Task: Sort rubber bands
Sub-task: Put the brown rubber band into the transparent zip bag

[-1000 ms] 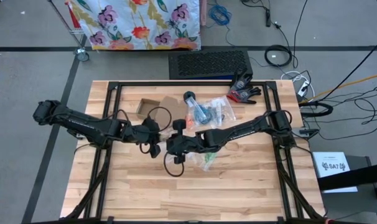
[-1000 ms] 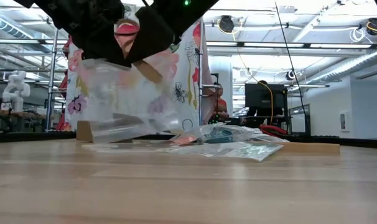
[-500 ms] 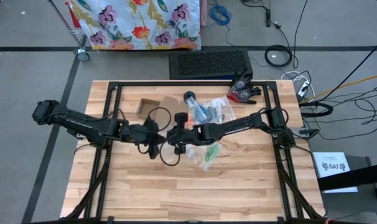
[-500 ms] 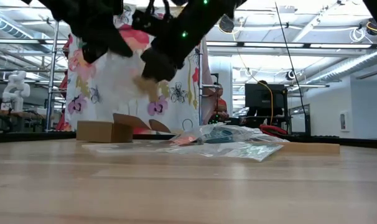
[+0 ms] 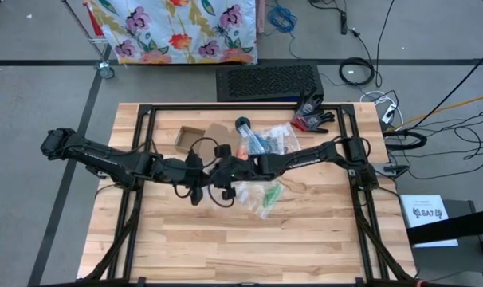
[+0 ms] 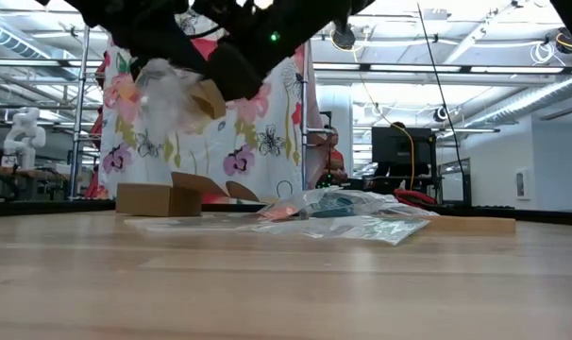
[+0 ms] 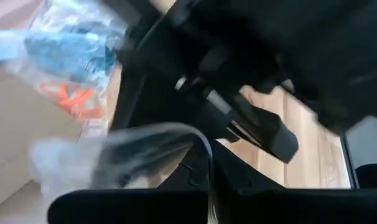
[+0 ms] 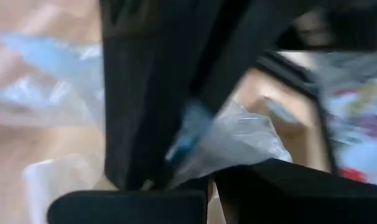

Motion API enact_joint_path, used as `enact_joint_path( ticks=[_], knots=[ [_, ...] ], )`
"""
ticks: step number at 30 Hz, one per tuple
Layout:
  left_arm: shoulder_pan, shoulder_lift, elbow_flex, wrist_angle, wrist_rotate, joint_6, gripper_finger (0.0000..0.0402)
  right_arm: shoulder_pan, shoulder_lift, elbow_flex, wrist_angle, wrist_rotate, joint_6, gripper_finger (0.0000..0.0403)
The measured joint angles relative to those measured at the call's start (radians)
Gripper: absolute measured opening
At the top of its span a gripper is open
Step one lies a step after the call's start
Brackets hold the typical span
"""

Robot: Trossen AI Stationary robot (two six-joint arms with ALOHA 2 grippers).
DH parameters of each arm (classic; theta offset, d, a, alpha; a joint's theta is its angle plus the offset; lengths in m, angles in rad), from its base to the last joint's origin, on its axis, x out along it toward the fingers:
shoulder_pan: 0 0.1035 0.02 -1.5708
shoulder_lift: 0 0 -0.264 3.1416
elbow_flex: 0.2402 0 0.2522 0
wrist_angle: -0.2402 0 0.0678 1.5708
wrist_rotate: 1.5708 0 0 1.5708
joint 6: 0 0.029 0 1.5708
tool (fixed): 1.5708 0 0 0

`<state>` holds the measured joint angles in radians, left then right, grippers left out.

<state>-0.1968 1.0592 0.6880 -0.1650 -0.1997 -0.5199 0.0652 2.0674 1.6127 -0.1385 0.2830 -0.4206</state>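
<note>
Rubber bands (image 7: 70, 99) in blue and orange are seen through clear bags (image 5: 267, 143) heaped on the bench (image 5: 321, 239) just beside the cardboard box (image 5: 188, 137); each loop is too small to be told apart. A crumpled clear bag (image 6: 168, 94) is shown by the low view raised above the box, where the left pincer (image 5: 200, 177) and right pincer (image 5: 222, 177) meet, both pressed together. From above that bag is hidden under the arms. Whether it is clamped by either cannot be told
</note>
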Motion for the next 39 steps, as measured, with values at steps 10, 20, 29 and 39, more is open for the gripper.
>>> enact_joint_path(
  ticks=[10,20,29,39],
  knots=[
    [0.015,0.000,-0.002,-0.048,-0.048,0.024,0.0000,-0.079,-0.009,0.003,-0.308,-0.632,0.345,0.0000],
    [0.034,0.032,-0.006,-0.105,-0.025,-0.049,0.0000,-0.075,-0.013,0.000,-0.149,-0.481,0.401,0.0000],
    [0.033,0.034,-0.006,-0.077,-0.014,-0.050,0.0000,-0.076,0.007,0.000,-0.120,-0.284,0.404,0.0000],
    [0.033,0.034,-0.007,-0.141,-0.011,-0.050,0.0000,-0.028,-0.052,0.000,-0.195,-0.077,0.329,0.0000]
  ],
)
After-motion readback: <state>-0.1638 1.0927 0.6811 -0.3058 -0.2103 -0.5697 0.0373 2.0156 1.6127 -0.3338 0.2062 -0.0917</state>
